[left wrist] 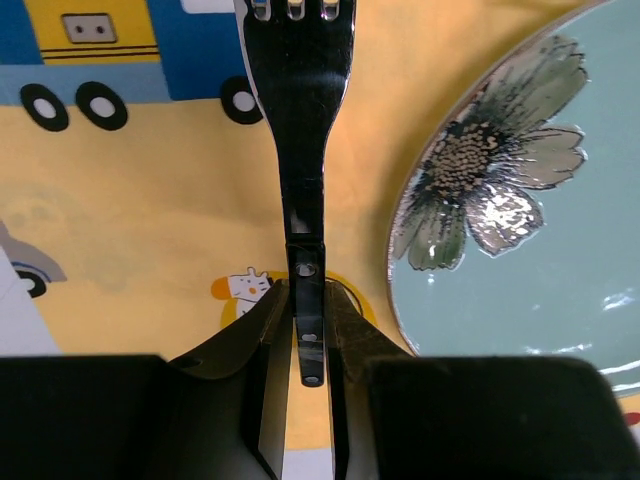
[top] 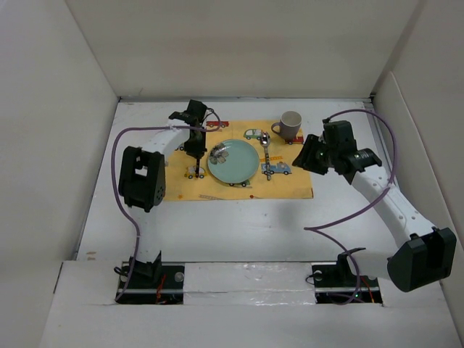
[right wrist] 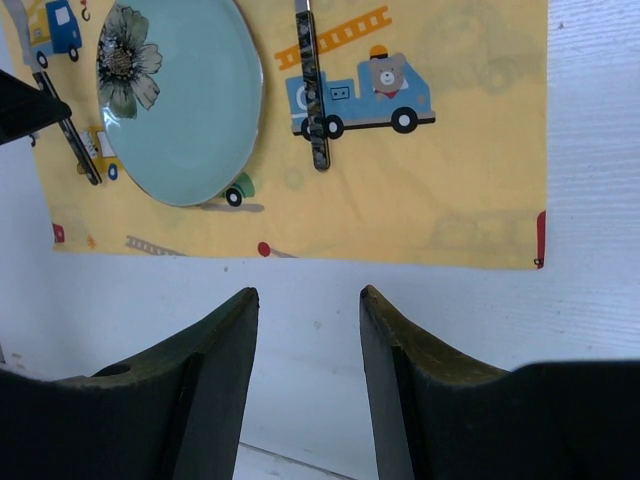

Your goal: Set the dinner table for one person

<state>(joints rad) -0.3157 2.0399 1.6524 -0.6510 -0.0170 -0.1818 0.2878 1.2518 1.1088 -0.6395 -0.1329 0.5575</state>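
Observation:
A pale green plate (top: 233, 161) with a flower print sits on the yellow placemat (top: 290, 185), which lies on the white dinner table (top: 239, 225). My left gripper (top: 194, 147) is shut on the handle end of a dark fork (top: 196, 168) just left of the plate. The left wrist view shows the fork (left wrist: 300, 130) between my gripper's (left wrist: 307, 300) jaws, low over the placemat (left wrist: 130, 200), with the plate (left wrist: 520, 250) beside it. A spoon (top: 267, 156) lies right of the plate. My right gripper (top: 310, 156) is open and empty; its wrist view (right wrist: 308, 295) shows it over bare table (right wrist: 590, 150).
A grey-brown mug (top: 289, 126) stands at the placemat's far right corner. White panels wall the table on the left, back and right. The right wrist view shows the plate (right wrist: 180, 100), spoon (right wrist: 313, 100), fork (right wrist: 70, 135) and placemat (right wrist: 450, 180).

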